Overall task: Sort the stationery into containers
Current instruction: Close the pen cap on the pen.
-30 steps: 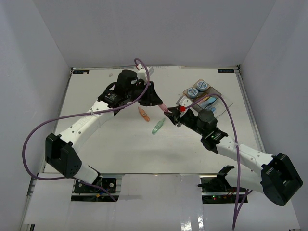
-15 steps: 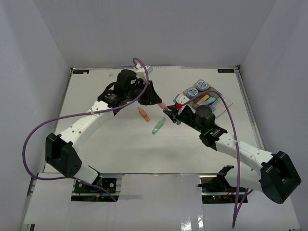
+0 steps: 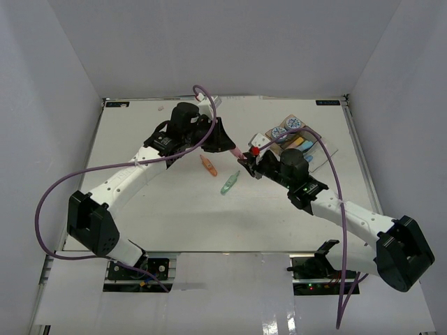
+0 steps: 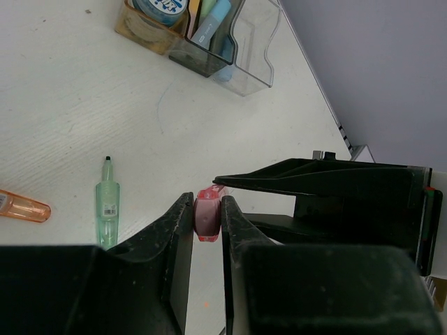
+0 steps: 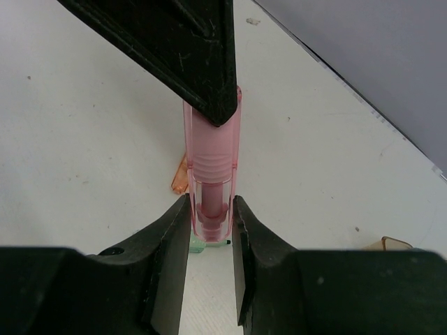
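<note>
Two robot arms meet above the middle of a white bench [image 3: 160, 209]. A translucent pink plastic highlighter pen [image 5: 211, 164] hangs in the air between them, pinched at both ends. The left tool [image 4: 207, 206] is clamped on one end and the right tool [image 5: 209, 209] on the other.

Over the last second the right arm has edged in towards the left tool, while the pen has barely moved. This looks like a hand-over midway, though I cannot tell which tool will let go.

Just beyond the right tool sits a cluster of joined clear, amber and grey plastic trays [image 3: 327, 149]. It already holds two round blue-and-white rolls [image 3: 293, 125] and some pastel pens.

Beneath the tools, a pale green pen [image 3: 230, 184] and an orange pen [image 3: 208, 165] lie on the bench, unsorted.
</note>
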Motion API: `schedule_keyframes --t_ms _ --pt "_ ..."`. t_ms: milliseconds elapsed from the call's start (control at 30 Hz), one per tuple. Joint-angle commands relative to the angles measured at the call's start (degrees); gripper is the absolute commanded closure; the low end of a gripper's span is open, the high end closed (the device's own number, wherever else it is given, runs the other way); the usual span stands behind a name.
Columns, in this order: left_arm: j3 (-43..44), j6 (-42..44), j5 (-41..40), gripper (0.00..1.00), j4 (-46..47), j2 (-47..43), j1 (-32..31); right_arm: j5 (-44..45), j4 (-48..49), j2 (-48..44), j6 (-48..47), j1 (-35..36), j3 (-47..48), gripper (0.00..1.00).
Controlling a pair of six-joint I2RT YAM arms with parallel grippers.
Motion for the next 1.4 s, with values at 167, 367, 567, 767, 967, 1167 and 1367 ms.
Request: schedule_keyframes --t_ms 167,367,567,767,967,1167,1367 --pt "-3.29 -0.15 4.75 0.71 -6.18 2.97 -1.84 -0.06 15.57 -1.04 -2.24 0.45 8.52 0.84" --pt "-3.82 0.64 4.92 0.7 -6.27 3.06 -1.84 0.21 15.48 -2.27 -3.03 0.44 9.31 0.84" --pt "-3.12 1.34 6.33 0.68 -6.36 3.58 -1.84 -0.06 14.96 -3.76 -3.47 0.45 8.88 0.84" --pt "-2.94 1.69 8.52 0.64 -6.45 4.2 -1.66 -1.2 15.92 -5.43 -2.5 0.44 8.35 0.84" --pt "-2.59 1.87 10.02 0.64 -6.01 4.11 -1.66 -3.31 15.31 -4.65 -1.98 0.36 9.58 0.84" --pt "-0.57 2.66 9.15 0.54 -6.01 2.1 -1.05 -2.17 13.9 -4.56 -2.5 0.36 7.12 0.84" --pt "2.15 3.98 4.85 0.17 -6.01 -2.91 0.27 0.82 13.64 -5.08 -3.03 0.36 1.67 0.84"
